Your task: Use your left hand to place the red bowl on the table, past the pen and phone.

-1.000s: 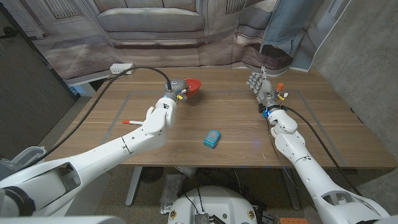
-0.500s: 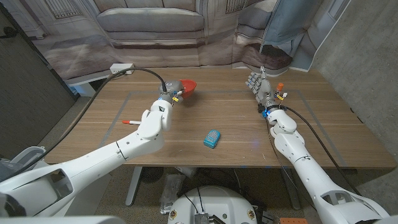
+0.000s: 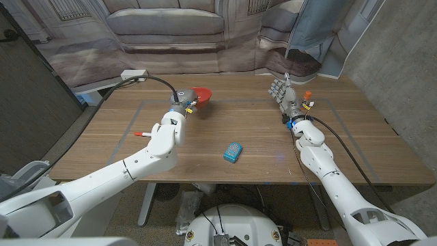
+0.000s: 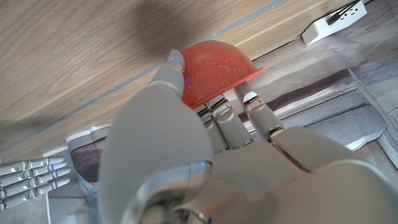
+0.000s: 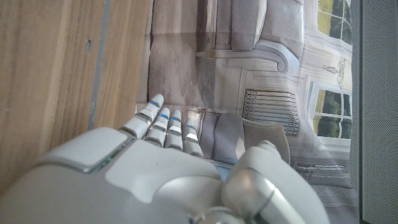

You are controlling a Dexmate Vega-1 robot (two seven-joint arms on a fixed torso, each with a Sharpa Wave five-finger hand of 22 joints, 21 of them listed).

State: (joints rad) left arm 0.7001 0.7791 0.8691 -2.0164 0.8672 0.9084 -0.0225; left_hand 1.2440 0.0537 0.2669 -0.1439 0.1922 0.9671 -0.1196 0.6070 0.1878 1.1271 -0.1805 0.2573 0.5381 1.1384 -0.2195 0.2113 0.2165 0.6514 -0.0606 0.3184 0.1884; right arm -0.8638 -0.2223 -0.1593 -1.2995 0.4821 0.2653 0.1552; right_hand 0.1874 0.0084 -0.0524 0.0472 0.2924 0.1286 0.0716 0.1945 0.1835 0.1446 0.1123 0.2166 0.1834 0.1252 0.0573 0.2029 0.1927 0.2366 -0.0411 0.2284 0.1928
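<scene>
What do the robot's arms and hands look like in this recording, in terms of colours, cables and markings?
Both arms are glossy white, rounded segments. A black cable runs along the left arm and another along the right arm. The left hand and right hand are grey metal. Fingers carry thin blue bands near their pale tips. Small orange and yellow bits sit at each wrist.

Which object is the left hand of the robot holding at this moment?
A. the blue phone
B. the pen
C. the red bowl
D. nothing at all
C: in the left wrist view the left hand's fingers grip the rim of the red bowl, while in the head view the blue phone and the pen lie apart on the table.
</scene>
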